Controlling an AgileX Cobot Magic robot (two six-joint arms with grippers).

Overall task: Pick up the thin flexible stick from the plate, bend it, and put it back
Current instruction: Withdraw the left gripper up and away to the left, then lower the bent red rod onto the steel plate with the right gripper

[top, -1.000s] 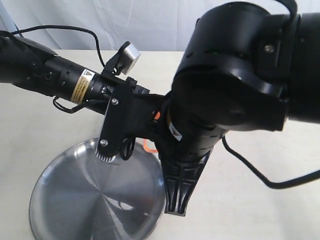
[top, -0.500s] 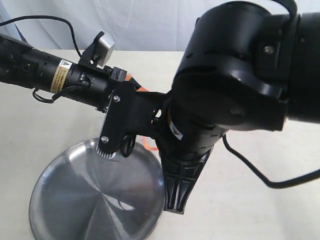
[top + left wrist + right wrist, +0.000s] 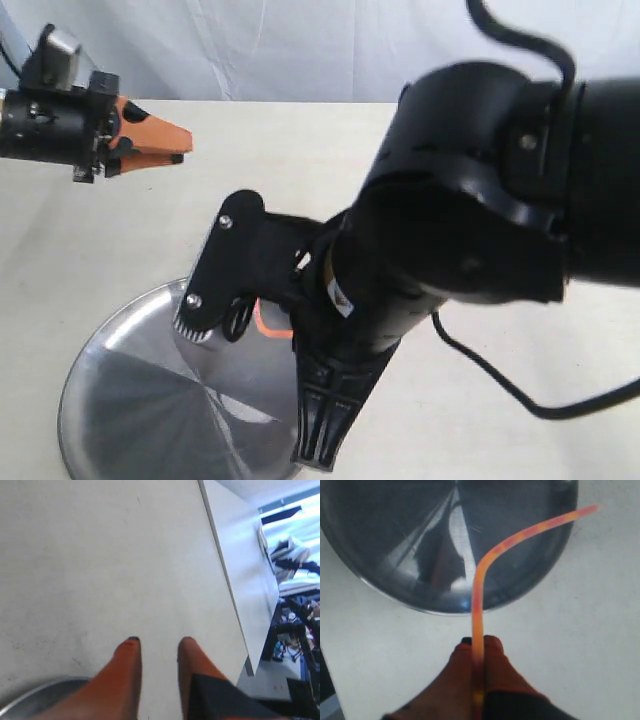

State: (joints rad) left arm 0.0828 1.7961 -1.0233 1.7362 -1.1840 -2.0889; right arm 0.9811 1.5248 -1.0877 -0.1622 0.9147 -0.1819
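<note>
The thin flexible stick is red-orange and kinked. One leg runs out from my right gripper, which is shut on its end; the other leg slants away over the plate. The round silver plate lies at the lower left of the exterior view, partly under the bulky black right arm, which hides the right gripper there. My left gripper hangs far to the upper left, away from the plate. Its orange fingers stand apart with nothing between them, over bare table.
The table's edge runs near the left gripper, with a drop and room clutter beyond. A sliver of the plate's rim shows by the left fingers. A black cable trails from the right arm over the table.
My left gripper has let go of the stick and pulled away to the far upper left. The right arm has shifted slightly down and left, still holding the stick.
</note>
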